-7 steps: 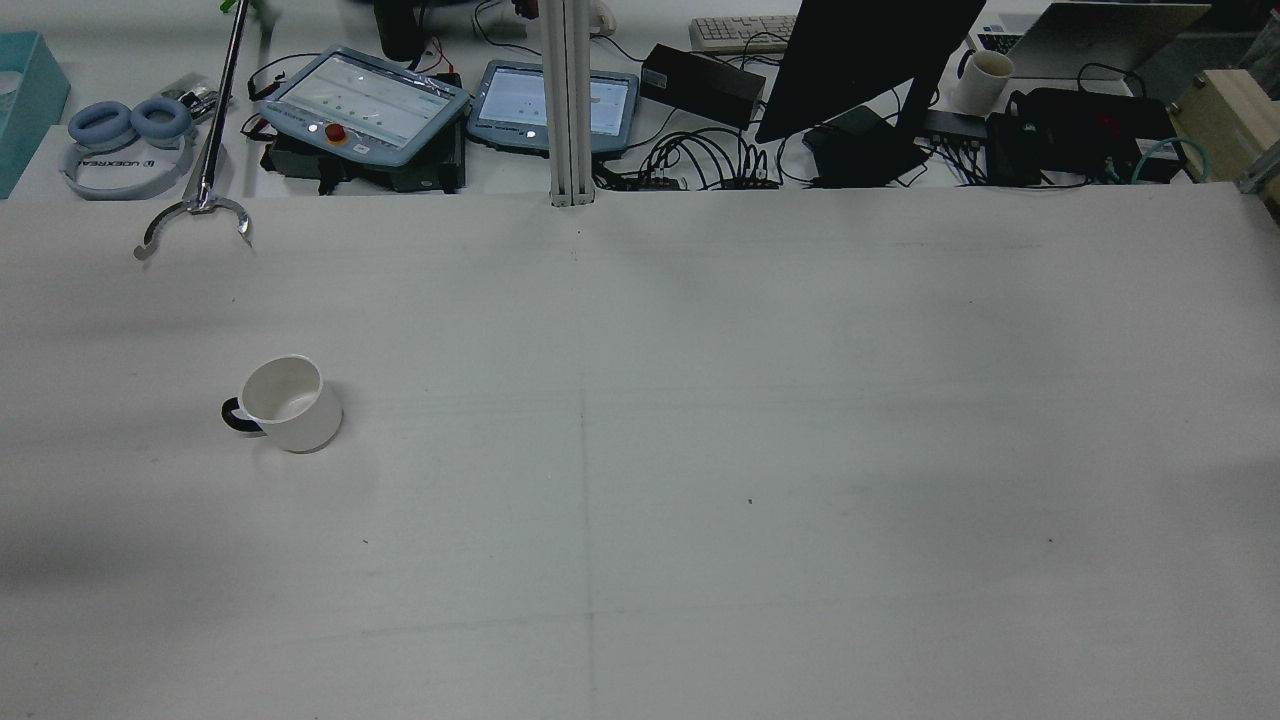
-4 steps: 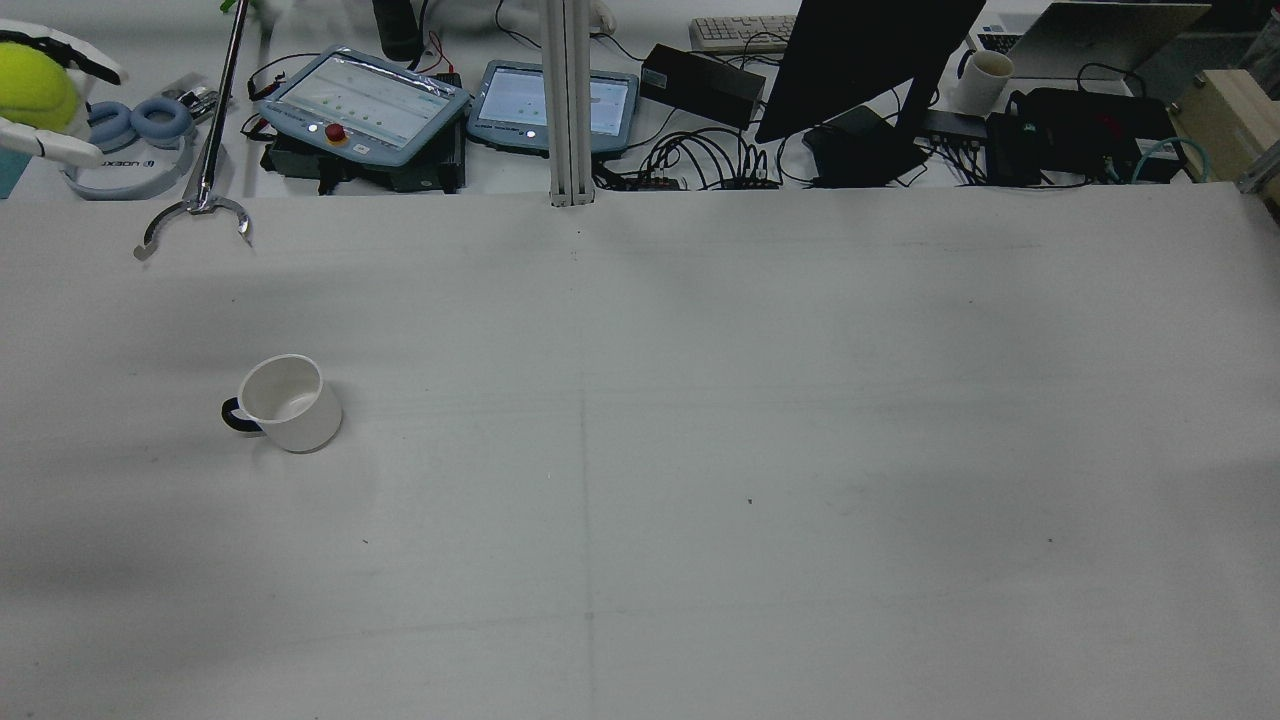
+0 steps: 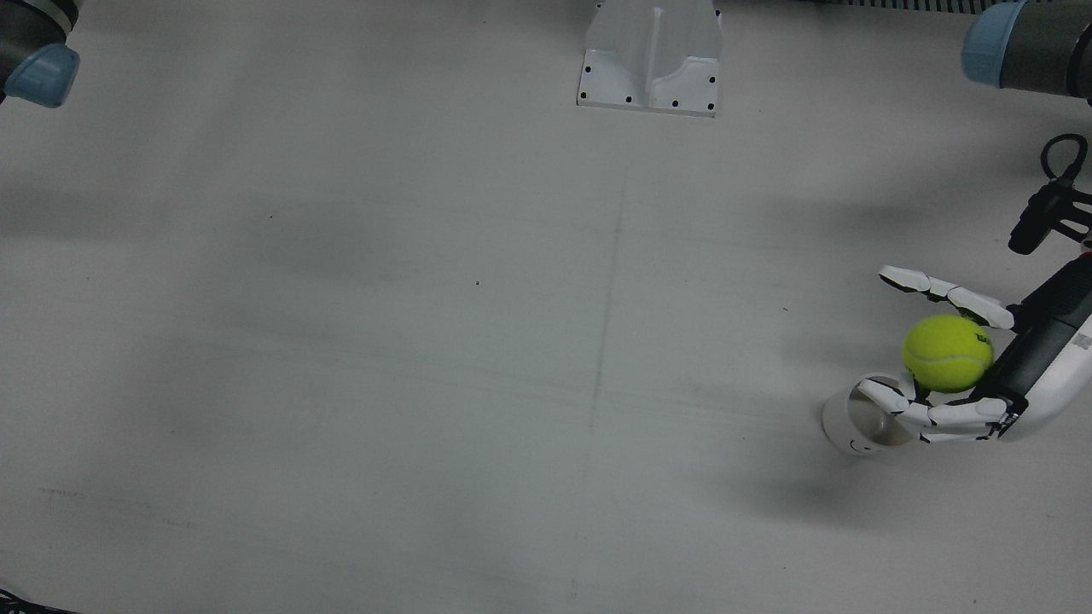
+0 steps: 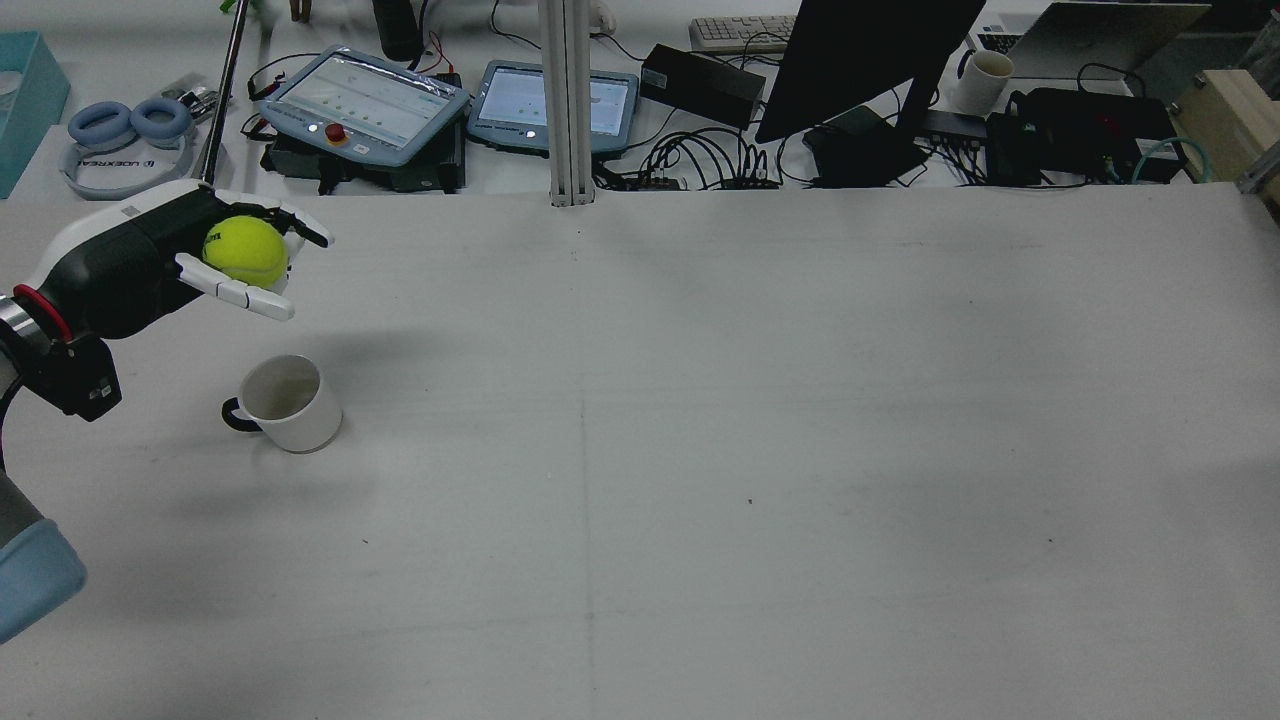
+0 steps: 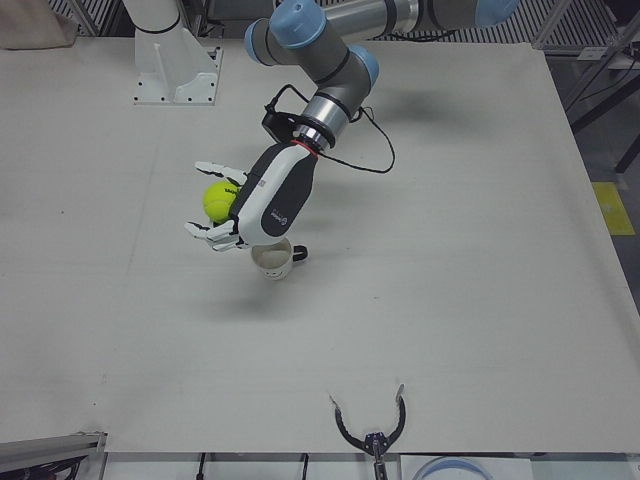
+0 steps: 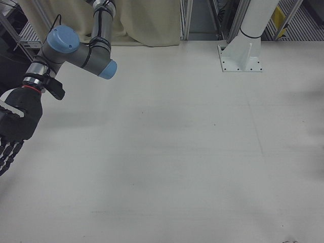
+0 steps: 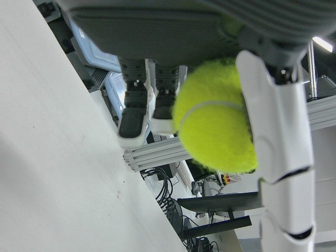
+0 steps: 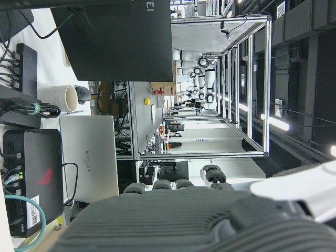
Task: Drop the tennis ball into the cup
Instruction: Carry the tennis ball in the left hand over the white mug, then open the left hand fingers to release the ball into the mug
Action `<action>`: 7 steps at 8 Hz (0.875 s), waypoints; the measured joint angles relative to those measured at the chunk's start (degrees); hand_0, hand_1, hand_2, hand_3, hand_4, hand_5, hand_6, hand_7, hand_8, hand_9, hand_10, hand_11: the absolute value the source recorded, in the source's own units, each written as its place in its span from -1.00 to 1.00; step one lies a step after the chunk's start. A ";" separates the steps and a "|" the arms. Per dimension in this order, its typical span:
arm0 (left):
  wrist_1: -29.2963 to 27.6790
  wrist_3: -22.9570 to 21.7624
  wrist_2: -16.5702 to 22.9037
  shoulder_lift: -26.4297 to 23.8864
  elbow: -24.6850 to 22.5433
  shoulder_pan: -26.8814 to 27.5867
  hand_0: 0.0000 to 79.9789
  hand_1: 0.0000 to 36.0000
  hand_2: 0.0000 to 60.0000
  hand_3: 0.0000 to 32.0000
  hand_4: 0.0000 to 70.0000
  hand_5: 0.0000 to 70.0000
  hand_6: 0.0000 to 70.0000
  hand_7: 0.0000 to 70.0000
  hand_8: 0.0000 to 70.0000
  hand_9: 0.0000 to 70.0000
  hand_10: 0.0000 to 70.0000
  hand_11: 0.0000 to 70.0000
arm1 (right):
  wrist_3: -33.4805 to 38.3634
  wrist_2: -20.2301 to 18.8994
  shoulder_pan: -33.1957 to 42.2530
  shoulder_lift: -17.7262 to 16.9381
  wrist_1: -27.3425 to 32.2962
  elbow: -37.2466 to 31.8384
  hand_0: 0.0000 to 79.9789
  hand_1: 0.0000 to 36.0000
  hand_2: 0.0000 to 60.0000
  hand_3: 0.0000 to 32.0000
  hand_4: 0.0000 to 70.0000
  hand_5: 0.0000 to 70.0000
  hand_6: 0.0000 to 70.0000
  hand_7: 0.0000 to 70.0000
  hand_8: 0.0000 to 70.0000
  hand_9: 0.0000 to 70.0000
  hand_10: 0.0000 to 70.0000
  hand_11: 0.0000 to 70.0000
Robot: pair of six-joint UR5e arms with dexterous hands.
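Observation:
My left hand (image 4: pixel 170 255) is shut on a yellow-green tennis ball (image 4: pixel 246 250) and holds it in the air above the table. A white cup (image 4: pixel 290 402) with a black handle stands upright on the table, just below and nearer than the hand in the rear view. In the front view the ball (image 3: pixel 947 353) sits beside the cup (image 3: pixel 862 419), with one finger over its rim. In the left-front view the hand (image 5: pixel 268 195) hangs over the cup (image 5: pixel 272 260). My right hand (image 6: pixel 14 124) is at the far side of the table, fingers extended, holding nothing.
A metal grabber claw (image 5: pixel 370 430) lies at the table's edge beyond the cup. Behind that edge are teach pendants (image 4: pixel 365 100), headphones (image 4: pixel 128 135), a monitor (image 4: pixel 865 65) and cables. A white post base (image 3: pixel 650 55) stands at the robot side.
My left hand with the ball came in from the upper left edge of the rear view and now sits lower and further right, close to the cup. The cup has not moved.

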 measured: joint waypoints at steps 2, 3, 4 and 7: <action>-1.68 0.08 -1.00 0.06 2.68 1.22 0.41 -0.17 -0.67 -1.00 0.29 -0.39 1.00 1.00 0.54 1.00 0.13 0.60 | 0.00 0.00 0.01 0.00 0.00 -0.01 -1.00 -1.00 -1.00 -1.00 -1.00 -1.00 -1.00 -1.00 -1.00 -1.00 -1.00 -1.00; -2.50 0.07 -1.10 0.08 3.90 1.32 0.40 -0.15 -0.68 -1.00 0.27 -0.44 1.00 1.00 0.52 1.00 0.11 0.57 | 0.00 0.00 -0.01 0.00 0.00 -0.01 -1.00 -1.00 -1.00 -1.00 -1.00 -1.00 -1.00 -1.00 -1.00 -1.00 -1.00 -1.00; -3.05 0.04 -1.14 0.09 4.71 1.34 0.38 -0.25 -0.89 -1.00 0.07 -0.54 0.61 1.00 0.21 0.72 -0.18 0.20 | 0.00 0.00 0.00 0.00 0.00 -0.01 -1.00 -1.00 -1.00 -1.00 -1.00 -1.00 -1.00 -1.00 -1.00 -1.00 -1.00 -1.00; -4.05 -0.01 -1.13 0.38 5.19 1.31 0.50 0.31 -1.00 -1.00 -1.00 -0.88 -0.95 -0.56 -1.00 -0.95 -1.00 -1.00 | 0.00 0.00 0.01 0.00 0.00 -0.01 -1.00 -1.00 -1.00 -1.00 -1.00 -1.00 -1.00 -1.00 -1.00 -1.00 -1.00 -1.00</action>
